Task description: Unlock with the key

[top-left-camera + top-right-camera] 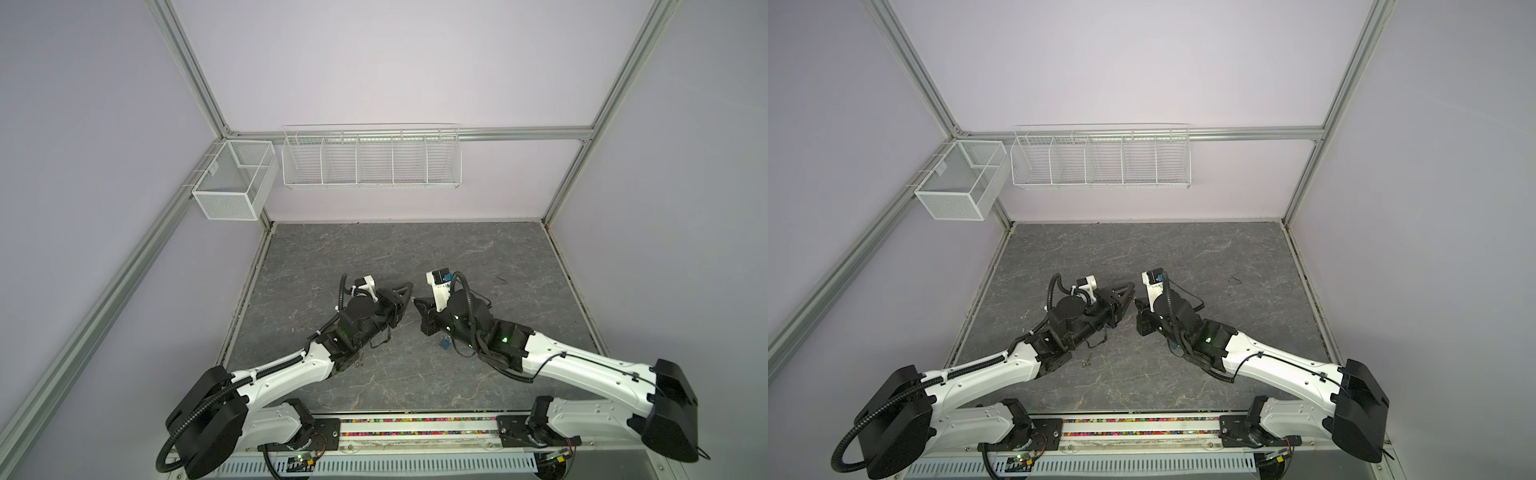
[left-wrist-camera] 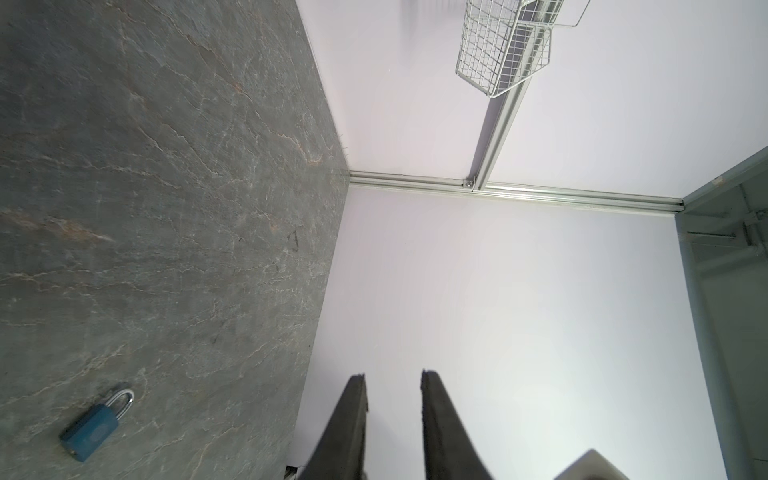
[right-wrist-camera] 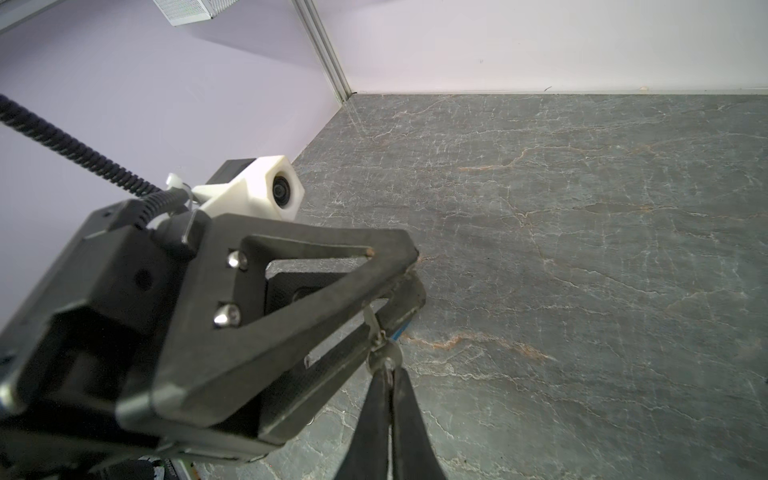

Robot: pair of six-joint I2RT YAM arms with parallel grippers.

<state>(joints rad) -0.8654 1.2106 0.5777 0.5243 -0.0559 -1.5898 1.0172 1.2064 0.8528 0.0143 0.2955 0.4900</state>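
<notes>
Meeting nearly tip to tip at mid-frame in both top views, the left gripper [image 1: 410, 293] and right gripper [image 1: 417, 301] hang over the table [image 1: 374, 257], a matte grey slab w/ pale stone-like veins. Both have black, open-framed triangular fingers; their gap cannot be told from here. In a top view the padlock [image 1: 444, 343] shows only as a small blue bit on the table, just below the right wrist, lower centre. A white wire rack [image 1: 371, 166] w/ five bays and a fine-mesh box [image 1: 232, 183] hang on the pale walls, upper left.

Left wrist view: the padlock [image 2: 97, 424] lies flat at lower left, a boxy blue body w/ a shiny curved steel shackle. Its long axis runs lower left to upper right, shackle end toward upper right. The left gripper [image 2: 394, 374] has its rough dark fingers narrowly apart at bottom centre, nothing visible btwn them.

Right wrist view: the right gripper [image 3: 390, 370] is pinched together on the round silver head of the key [image 3: 384, 353], bottom centre. The key is thin flat metal. Its blade points up and slightly left in frame, tip overlapping the lower finger of the left gripper [image 3: 415, 272]. Contact there: cannot tell.
</notes>
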